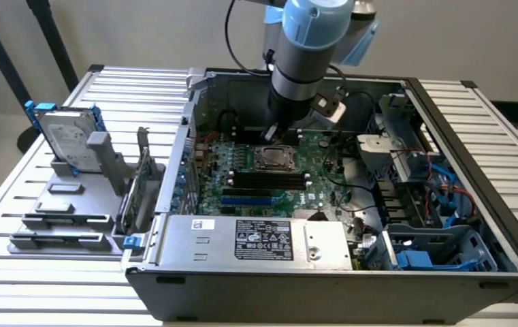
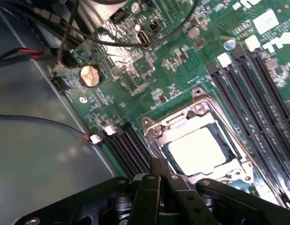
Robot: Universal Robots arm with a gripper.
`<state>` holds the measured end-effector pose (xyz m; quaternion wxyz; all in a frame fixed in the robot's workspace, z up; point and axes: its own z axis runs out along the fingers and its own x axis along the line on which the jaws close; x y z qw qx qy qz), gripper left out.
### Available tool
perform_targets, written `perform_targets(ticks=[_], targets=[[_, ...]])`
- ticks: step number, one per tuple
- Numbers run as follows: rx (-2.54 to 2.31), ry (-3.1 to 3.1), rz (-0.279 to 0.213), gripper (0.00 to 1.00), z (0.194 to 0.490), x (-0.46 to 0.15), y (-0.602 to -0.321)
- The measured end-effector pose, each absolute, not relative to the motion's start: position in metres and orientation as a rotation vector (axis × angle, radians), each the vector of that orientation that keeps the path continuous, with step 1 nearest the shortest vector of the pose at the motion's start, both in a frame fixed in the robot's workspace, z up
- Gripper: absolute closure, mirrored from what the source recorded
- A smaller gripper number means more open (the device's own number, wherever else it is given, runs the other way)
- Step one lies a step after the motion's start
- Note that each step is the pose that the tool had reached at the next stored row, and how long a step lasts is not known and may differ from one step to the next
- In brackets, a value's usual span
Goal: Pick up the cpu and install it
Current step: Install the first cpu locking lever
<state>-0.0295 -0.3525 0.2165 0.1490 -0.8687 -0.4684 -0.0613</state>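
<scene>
Gripper (image 2: 160, 171): fingers together, holding nothing, poised just above the socket's edge.
Cpu (image 2: 199, 147): lying flat inside the socket (image 1: 275, 158) on the motherboard (image 2: 149, 70), apparently seated for installation.

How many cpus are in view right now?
1. The cpu lies in the motherboard socket, right by the shut hand. Others may be hidden behind the arm.

The claw's tips are in view, seemingly near the socket (image 1: 274, 157).
</scene>
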Motion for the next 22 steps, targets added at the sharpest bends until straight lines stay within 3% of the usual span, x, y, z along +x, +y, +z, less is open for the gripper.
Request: perform_targets(ticks=[12,22], targets=[[-2.497,-1.346,-0.176,0.89,0.231,-0.065,-0.373],[-2.498,-1.344,-0.175,0.89,0.262,-0.066,-0.415]])
